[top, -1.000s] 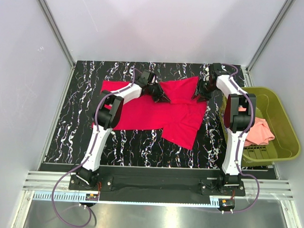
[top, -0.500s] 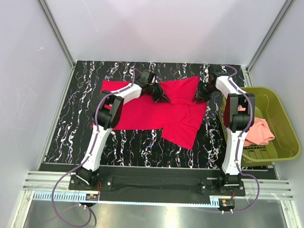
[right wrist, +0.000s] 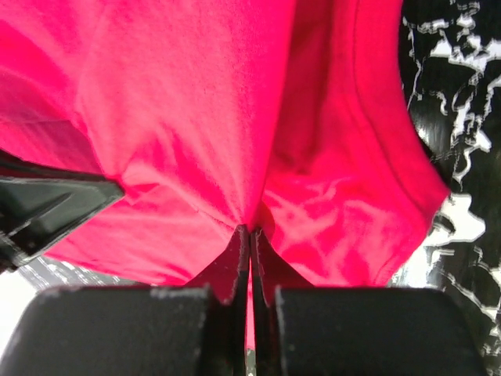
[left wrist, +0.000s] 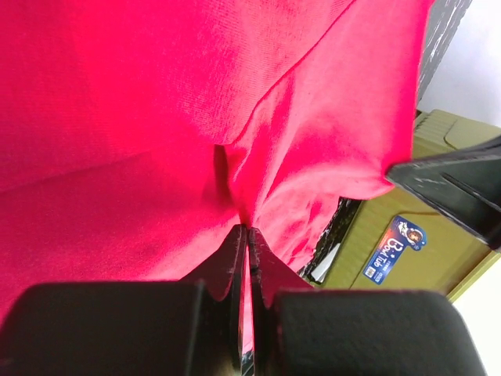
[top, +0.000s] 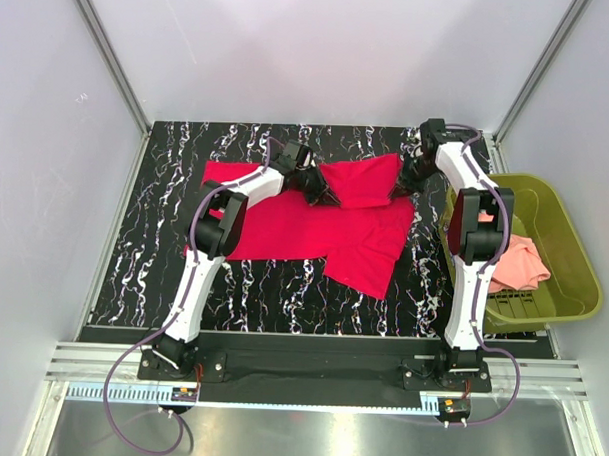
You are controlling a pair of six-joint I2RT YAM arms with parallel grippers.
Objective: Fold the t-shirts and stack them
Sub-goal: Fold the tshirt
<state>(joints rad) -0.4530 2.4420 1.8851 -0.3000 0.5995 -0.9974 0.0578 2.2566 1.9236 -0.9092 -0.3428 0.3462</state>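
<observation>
table (top: 149,253): black marbled top, the cloth spread across its middle.
left gripper (top: 313,181): jaws pressed together on a pinch of the red t-shirt (top: 284,227), at its far edge, right of centre.
red t-shirt: lies on the table between the arms, its far part lifted into a ridge between the two grippers.
right gripper (top: 408,180): jaws clamped on the shirt's far right corner.
basket (top: 576,248): olive-green, beside the right arm.
pink t-shirt (top: 521,262): crumpled inside the basket.
</observation>
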